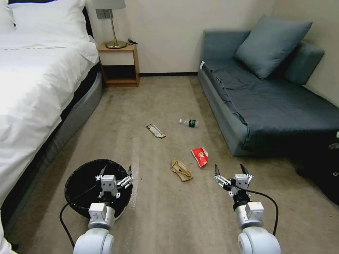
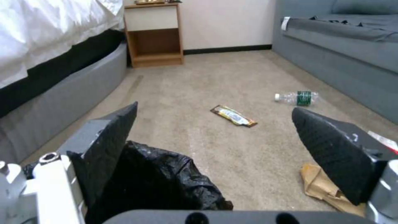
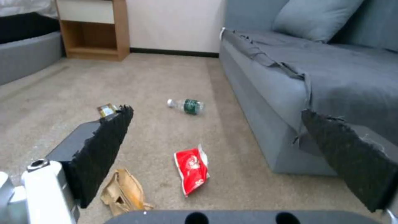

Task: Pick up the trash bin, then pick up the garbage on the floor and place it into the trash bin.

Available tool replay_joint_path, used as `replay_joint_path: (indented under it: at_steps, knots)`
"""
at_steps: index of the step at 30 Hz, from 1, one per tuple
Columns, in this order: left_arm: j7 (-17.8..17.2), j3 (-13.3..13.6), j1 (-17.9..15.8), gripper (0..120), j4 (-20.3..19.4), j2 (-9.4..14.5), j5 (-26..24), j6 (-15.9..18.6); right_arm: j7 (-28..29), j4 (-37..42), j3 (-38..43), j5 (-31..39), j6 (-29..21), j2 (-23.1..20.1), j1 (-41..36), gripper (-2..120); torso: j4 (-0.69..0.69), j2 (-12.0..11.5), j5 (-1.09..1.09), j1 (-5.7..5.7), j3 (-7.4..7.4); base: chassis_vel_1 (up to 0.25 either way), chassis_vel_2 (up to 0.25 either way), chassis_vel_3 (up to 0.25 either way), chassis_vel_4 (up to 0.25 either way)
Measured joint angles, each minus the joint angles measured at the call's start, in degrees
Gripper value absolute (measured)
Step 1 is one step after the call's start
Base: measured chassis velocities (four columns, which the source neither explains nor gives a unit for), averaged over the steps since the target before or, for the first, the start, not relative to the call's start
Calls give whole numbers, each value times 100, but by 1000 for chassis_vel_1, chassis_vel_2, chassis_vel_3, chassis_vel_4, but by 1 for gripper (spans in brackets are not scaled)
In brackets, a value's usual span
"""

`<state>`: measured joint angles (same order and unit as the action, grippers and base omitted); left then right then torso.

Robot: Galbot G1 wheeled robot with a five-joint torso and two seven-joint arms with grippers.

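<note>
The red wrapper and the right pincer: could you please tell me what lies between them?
Only bare carpet separates red wrapper and right pincer, per head view.

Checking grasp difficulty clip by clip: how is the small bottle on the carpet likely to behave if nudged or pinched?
The bottle lies on its side on the carpet, so a nudge would probably make it roll, though the pile may slow it. It looks clear and nearly empty, so likely light. Its smooth round wall could slip or dent between jaws.
</note>
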<state>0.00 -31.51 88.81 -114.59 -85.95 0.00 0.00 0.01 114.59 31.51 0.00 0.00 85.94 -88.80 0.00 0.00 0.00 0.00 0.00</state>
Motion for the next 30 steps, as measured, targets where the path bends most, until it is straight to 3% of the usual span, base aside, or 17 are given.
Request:
replay_joint_path:
  at_steps: [30]
  knots:
    - [0, 0, 0, 100, 0, 0, 0, 0, 0, 0, 0, 0, 0, 0, 0, 100, 0, 0, 0, 0, 0, 0, 0, 0, 0]
